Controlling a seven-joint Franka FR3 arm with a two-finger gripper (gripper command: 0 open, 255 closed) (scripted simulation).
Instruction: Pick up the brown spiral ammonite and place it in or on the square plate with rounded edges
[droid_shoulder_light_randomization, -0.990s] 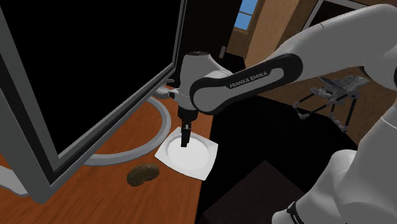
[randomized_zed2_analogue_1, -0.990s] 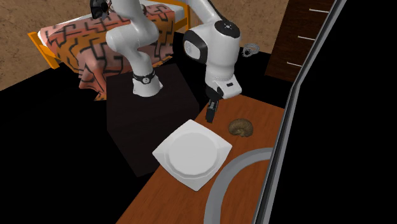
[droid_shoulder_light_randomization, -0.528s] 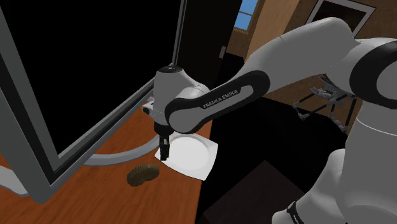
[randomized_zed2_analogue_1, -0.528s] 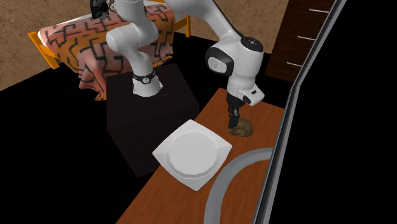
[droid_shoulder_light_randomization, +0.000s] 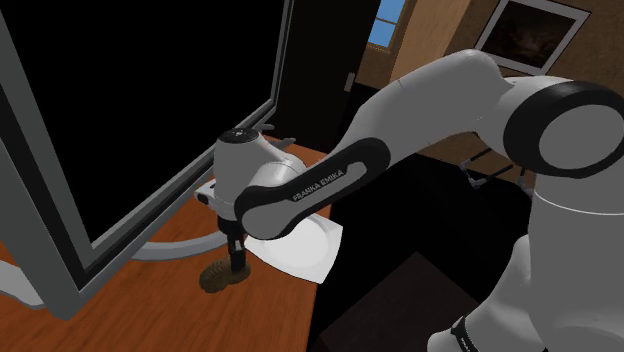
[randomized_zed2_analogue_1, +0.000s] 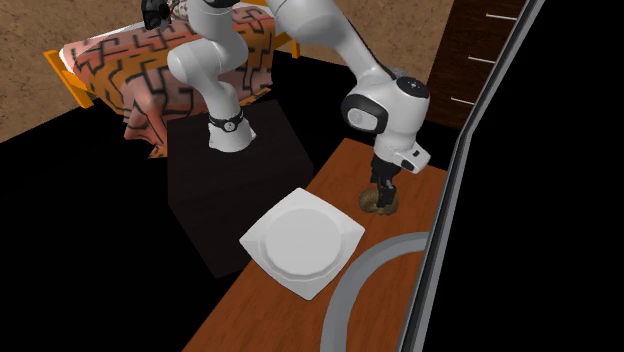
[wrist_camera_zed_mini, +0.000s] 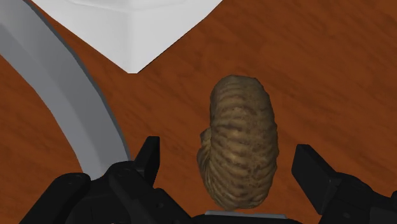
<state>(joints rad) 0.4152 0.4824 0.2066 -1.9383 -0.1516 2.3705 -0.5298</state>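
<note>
– Between the two black fingers (wrist_camera_zed_mini: 151, 159) of the gripper (wrist_camera_zed_mini: 228, 154), what lies there?

– A brown, ribbed spiral shell (wrist_camera_zed_mini: 242, 143), sitting on the wooden table (wrist_camera_zed_mini: 331, 76). The fingers stand apart, one on each side of it. Bare wood shows in both gaps, so the gripper is open and grips nothing.

– How low is the hand?

– Right down at the shell. The shoulder view has the gripper (droid_shoulder_light_randomization: 238, 262) pointing straight down, its tips level with the shell (droid_shoulder_light_randomization: 215, 278). The second exterior view agrees: the gripper (randomized_zed2_analogue_1: 383, 190) stands upright over the shell (randomized_zed2_analogue_1: 378, 202).

– And the plate?

– White and square, with rounded corners. One corner of the plate (wrist_camera_zed_mini: 133, 32) lies just ahead of the gripper, past the shell and apart from it. Seen from the second exterior view, the plate (randomized_zed2_analogue_1: 300, 240) sits near the gripper, to its lower left, flat on the table (randomized_zed2_analogue_1: 280, 320).

– Anything else close by?

– A grey curved band (wrist_camera_zed_mini: 70, 95) runs across the wood just outside one finger and passes near the plate's corner. Farther from the gripper, beyond the band (randomized_zed2_analogue_1: 365, 280), rises a slanted grey frame (randomized_zed2_analogue_1: 480, 130) with a black area behind it. On the plate's side, the arm's black stand (randomized_zed2_analogue_1: 230, 200) is well apart from the gripper.
</note>
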